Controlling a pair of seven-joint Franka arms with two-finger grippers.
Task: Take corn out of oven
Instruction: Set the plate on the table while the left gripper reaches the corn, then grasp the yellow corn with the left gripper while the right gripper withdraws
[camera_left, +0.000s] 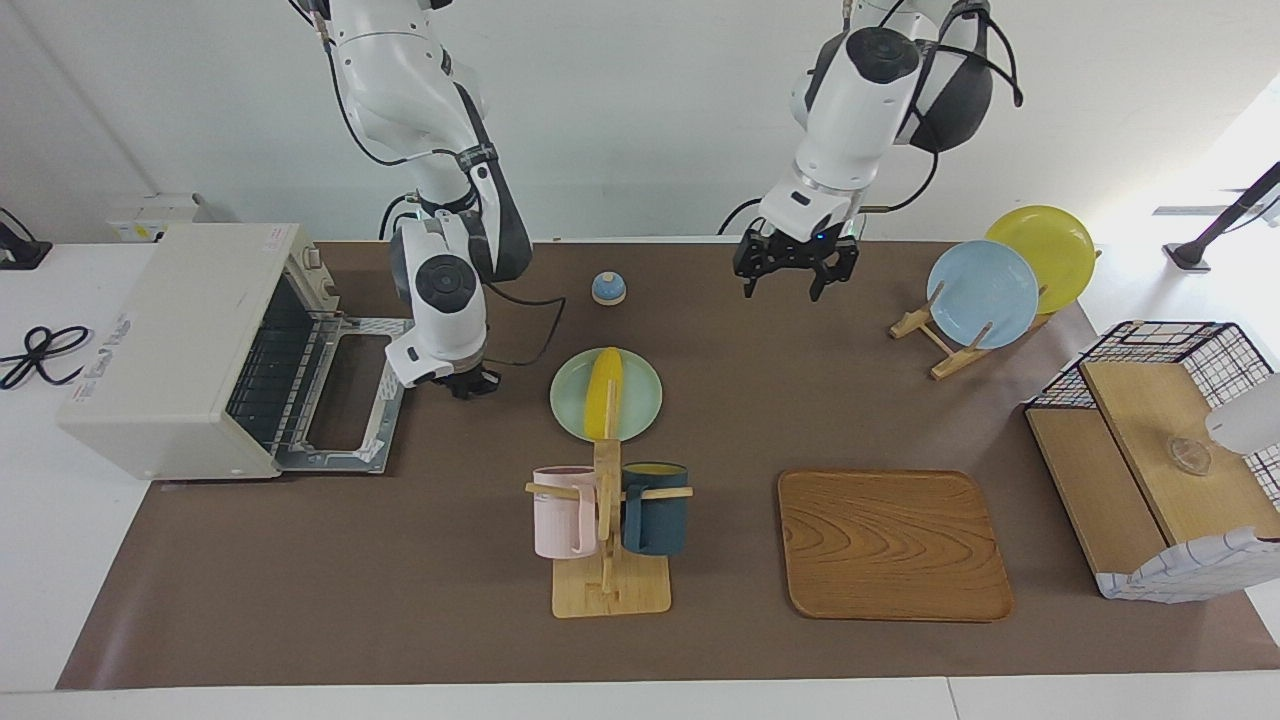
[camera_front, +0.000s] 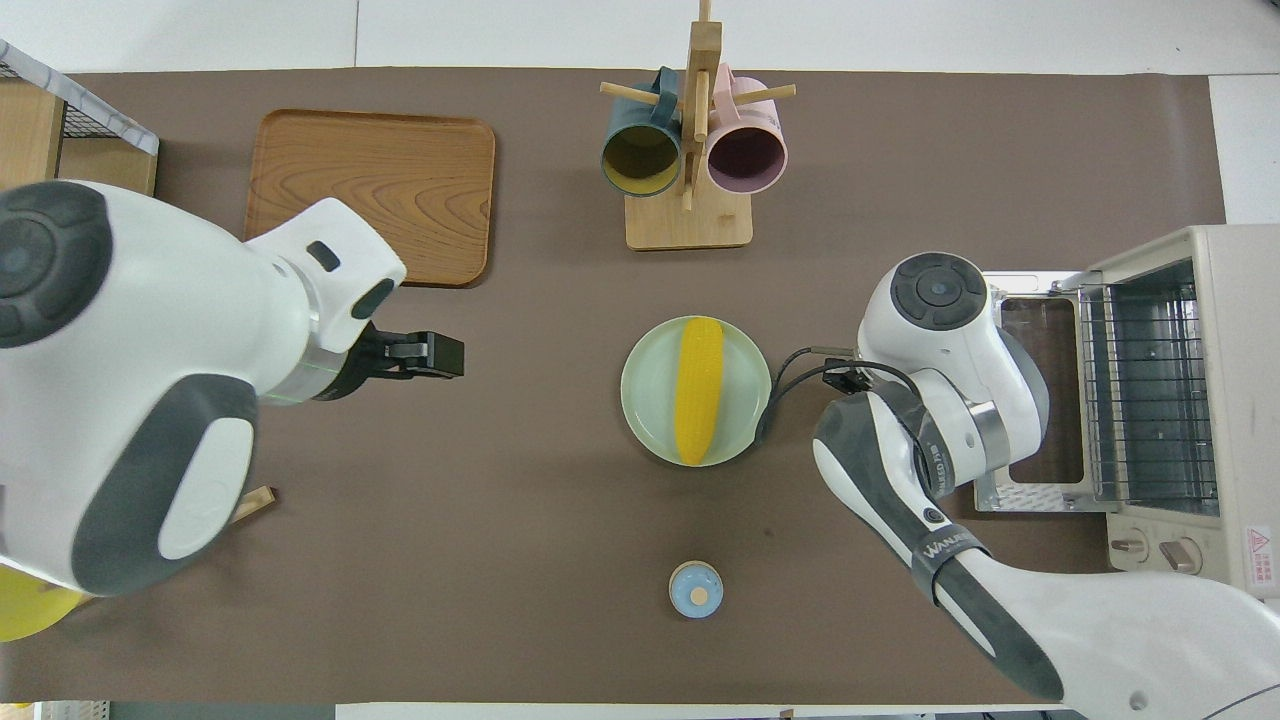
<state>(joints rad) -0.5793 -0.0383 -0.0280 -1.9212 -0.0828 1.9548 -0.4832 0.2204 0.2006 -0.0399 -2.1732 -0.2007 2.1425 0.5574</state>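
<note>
Covering the white table (camera_left: 40, 560), a brown mat (camera_left: 400, 600); left gripper (camera_left: 795, 272) spread, empty; right gripper (camera_left: 468, 383) unclear.

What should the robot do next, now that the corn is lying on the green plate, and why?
Probably bring the open left hand over to the corn on the green plate. The corn already lies on the green plate, no corn shows inside the oven, and the left hand moves, open, through the air toward the plate, so the job looks still under way.
</note>
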